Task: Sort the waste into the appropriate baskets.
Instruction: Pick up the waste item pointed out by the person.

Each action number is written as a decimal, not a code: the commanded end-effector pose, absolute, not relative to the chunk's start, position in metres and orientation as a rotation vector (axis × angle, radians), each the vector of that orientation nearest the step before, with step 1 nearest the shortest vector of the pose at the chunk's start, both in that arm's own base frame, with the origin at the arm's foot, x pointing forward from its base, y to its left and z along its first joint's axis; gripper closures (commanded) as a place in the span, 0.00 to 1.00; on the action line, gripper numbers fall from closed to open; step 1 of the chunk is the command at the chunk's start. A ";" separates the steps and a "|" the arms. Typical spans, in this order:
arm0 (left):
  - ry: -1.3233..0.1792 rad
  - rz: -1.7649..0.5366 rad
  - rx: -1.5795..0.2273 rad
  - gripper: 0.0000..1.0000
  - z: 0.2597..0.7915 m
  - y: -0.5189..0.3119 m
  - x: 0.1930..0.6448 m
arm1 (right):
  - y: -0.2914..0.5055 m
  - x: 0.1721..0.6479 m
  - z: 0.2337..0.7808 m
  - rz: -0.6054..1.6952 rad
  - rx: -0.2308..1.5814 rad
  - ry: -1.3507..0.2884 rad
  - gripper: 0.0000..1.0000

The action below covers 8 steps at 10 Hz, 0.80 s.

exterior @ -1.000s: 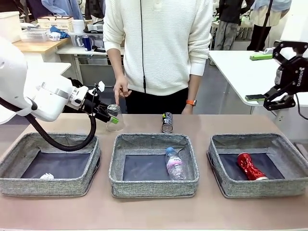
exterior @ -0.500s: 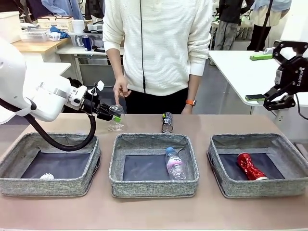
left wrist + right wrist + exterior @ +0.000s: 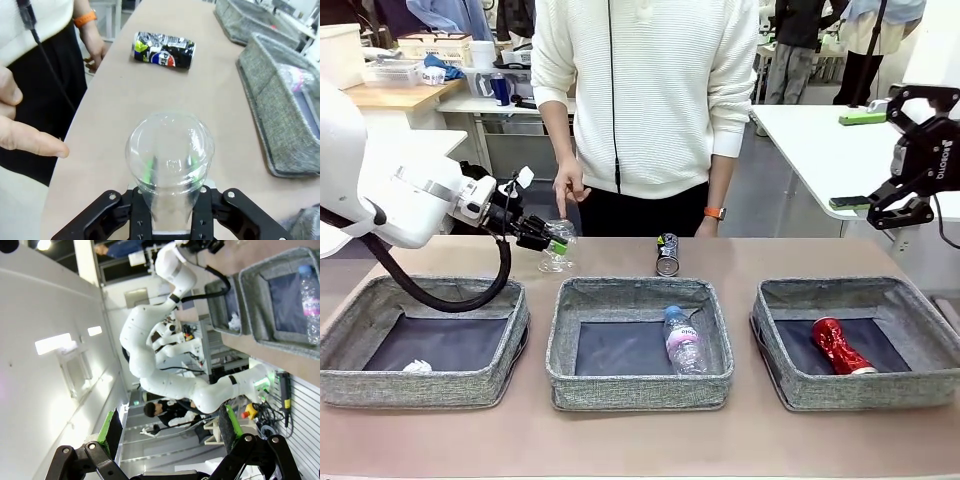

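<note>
My left gripper (image 3: 550, 241) is shut on the clear plastic cup (image 3: 558, 247), which hangs tilted just above the table behind the gap between the left and middle baskets. In the left wrist view the cup (image 3: 170, 147) sits between my fingers, its domed end pointing away. A dark printed can (image 3: 667, 254) lies on the table behind the middle basket (image 3: 640, 390). The bottle (image 3: 684, 340) lies in that middle basket. A red crushed can (image 3: 840, 346) is in the right basket (image 3: 860, 392), and a paper ball (image 3: 417, 367) is in the left one. My right gripper (image 3: 856, 160) stands open, high at the right.
A person stands at the far edge, one hand (image 3: 570, 188) with a finger pointing down right beside the cup, the other hand (image 3: 708, 226) at the table's edge. In the left wrist view that pointing finger (image 3: 35, 142) is left of the cup and the can (image 3: 163, 50) lies beyond it.
My left gripper has shut on the cup and tipped it off the table, drawing it slightly left. The right arm has not moved.
</note>
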<state>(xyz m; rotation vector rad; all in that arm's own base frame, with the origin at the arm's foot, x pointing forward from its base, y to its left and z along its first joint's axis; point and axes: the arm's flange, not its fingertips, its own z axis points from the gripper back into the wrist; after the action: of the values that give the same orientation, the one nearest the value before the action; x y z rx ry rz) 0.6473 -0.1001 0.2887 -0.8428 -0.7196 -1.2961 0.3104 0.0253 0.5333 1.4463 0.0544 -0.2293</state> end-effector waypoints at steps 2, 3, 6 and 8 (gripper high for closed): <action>-0.595 -1.243 -0.839 0.70 0.348 -0.061 0.603 | 0.025 0.311 0.537 -0.224 1.469 0.048 0.00; -0.586 -1.169 -0.768 0.70 0.383 -0.041 0.580 | 0.025 0.311 0.537 -0.224 1.469 0.048 0.00; -0.448 -0.921 -0.622 0.70 0.461 -0.022 0.498 | 0.025 0.311 0.537 -0.224 1.469 0.048 0.00; -0.361 -0.843 -0.688 0.70 0.487 -0.020 0.477 | 0.025 0.311 0.537 -0.224 1.469 0.048 0.00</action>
<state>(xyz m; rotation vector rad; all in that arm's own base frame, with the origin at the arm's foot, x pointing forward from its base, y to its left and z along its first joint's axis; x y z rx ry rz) 0.4783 -0.0132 0.4815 -0.6214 -0.4308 -0.8679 0.3104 0.0251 0.5336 1.4465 0.0537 -0.2291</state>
